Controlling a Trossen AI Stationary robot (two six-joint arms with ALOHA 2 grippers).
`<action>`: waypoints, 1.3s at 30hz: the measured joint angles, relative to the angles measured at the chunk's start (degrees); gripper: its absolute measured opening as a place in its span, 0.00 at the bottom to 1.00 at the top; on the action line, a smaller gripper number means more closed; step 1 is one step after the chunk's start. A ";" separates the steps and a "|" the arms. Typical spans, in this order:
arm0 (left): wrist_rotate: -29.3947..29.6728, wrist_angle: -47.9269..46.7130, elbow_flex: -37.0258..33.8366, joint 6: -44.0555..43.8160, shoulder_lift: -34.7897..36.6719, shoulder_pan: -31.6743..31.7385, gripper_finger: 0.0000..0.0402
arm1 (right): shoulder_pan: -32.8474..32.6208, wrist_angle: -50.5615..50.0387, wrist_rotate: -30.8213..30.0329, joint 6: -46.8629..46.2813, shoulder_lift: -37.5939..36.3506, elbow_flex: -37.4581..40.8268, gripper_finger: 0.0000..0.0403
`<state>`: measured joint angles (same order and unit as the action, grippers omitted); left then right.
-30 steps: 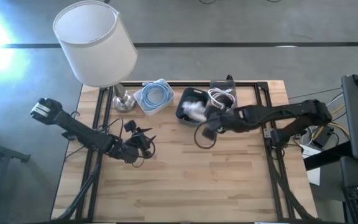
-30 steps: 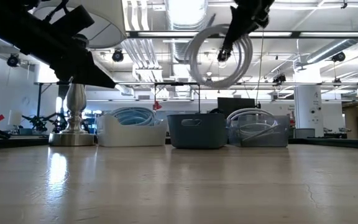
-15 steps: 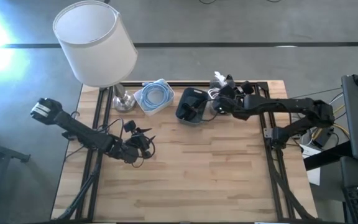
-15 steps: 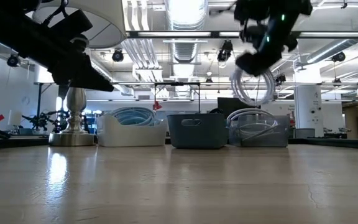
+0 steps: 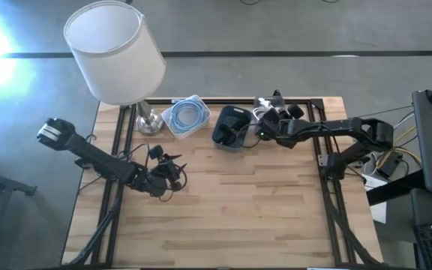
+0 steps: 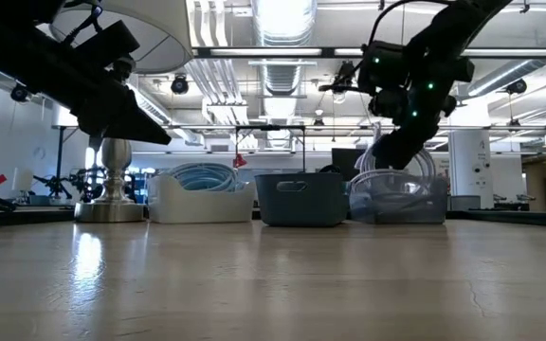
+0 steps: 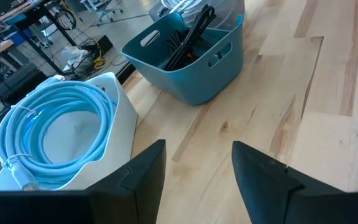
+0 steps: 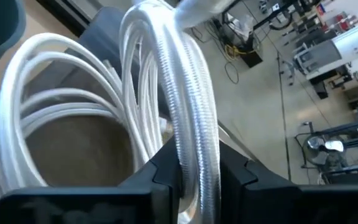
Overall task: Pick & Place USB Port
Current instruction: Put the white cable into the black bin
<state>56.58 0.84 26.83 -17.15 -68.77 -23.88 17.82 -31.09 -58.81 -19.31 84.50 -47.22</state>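
A white coiled USB cable point(image 8: 191, 112) hangs from my right gripper point(image 8: 197, 177), which is shut on it over the clear bin point(image 6: 396, 204) at the table's far right. In the high view that gripper point(image 5: 265, 129) stands just right of the dark teal bin point(image 5: 231, 126). More white coils point(image 8: 48, 143) lie in the clear bin below. My left gripper point(image 7: 197, 168) hovers open and empty above the table's left middle point(image 5: 172, 174). My right gripper pinches a bundle of the coil's strands point(image 8: 194, 155) between its two fingers, which lie across them. The fingers slant down from the table's right side. The coil hangs below the fingers, its lower part point(image 6: 396, 175) down inside the clear bin.
A white bin with a blue cable coil point(image 5: 187, 116) stands left of the teal bin, which holds black cables point(image 7: 188, 37). A lamp with a white shade point(image 5: 115, 52) rises at the far left corner. Bare wood fills the table's near half point(image 5: 231, 217).
My right gripper has carried the white coil from above the table in front of the teal bin toward the far edge and down to the clear bin, tipping closer to level. The coil, earlier hanging free and high, now reaches into the bin.
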 joint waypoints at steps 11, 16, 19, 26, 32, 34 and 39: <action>0.02 0.00 0.00 -0.87 0.00 0.14 0.47 | -0.32 -0.02 2.18 -0.10 0.31 -3.35 0.32; -0.73 0.00 0.00 -2.71 0.00 0.13 0.47 | -0.69 -0.24 3.26 2.18 0.29 -6.91 0.38; -1.08 0.00 0.00 -3.48 0.00 0.13 0.47 | -0.67 -0.26 3.24 3.87 0.25 -8.49 0.40; -1.20 -0.02 0.00 -3.49 0.00 0.11 0.47 | -0.67 -0.73 3.01 8.28 0.22 -9.76 0.43; -1.57 -0.20 1.60 -2.20 1.63 0.09 0.47 | -2.13 -1.96 2.83 7.50 0.22 -11.74 0.42; -1.55 -0.20 2.99 0.46 3.03 0.09 0.47 | -3.62 -2.68 5.55 7.65 0.22 -13.75 0.41; -1.46 -4.60 7.91 5.82 8.15 0.01 0.47 | -8.77 -8.51 13.73 6.30 -0.44 -21.57 0.39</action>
<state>55.11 -3.75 34.74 -11.33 -60.62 -23.87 9.04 -39.60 -45.08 -13.01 84.06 -68.79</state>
